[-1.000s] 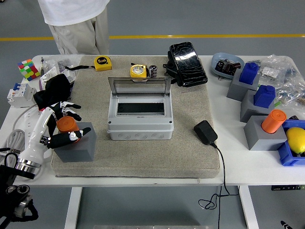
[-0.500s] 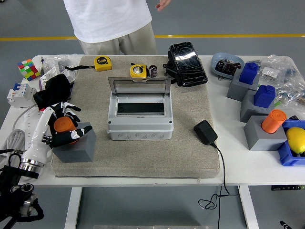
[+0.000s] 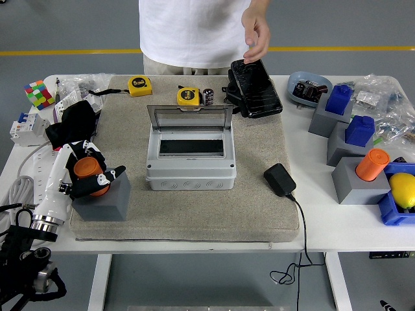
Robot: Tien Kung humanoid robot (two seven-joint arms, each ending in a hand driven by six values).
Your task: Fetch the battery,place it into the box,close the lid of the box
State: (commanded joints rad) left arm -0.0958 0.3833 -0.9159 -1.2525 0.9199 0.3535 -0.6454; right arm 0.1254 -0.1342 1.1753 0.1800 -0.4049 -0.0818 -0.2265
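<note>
From the head camera I see my left hand (image 3: 87,176) clamped around the orange battery (image 3: 88,170) atop its grey holder block (image 3: 104,199), left of the open box (image 3: 190,155). Fingers hide the battery's lower half.

Grey plastic junction box (image 3: 190,166) with clear glossy lid (image 3: 189,115) — smooth. Beige mat (image 3: 253,214) looks rough, felt-like. Matt grey block (image 3: 104,199); orange plastic cylinder battery (image 3: 88,170) — smooth, slightly shiny.
</note>
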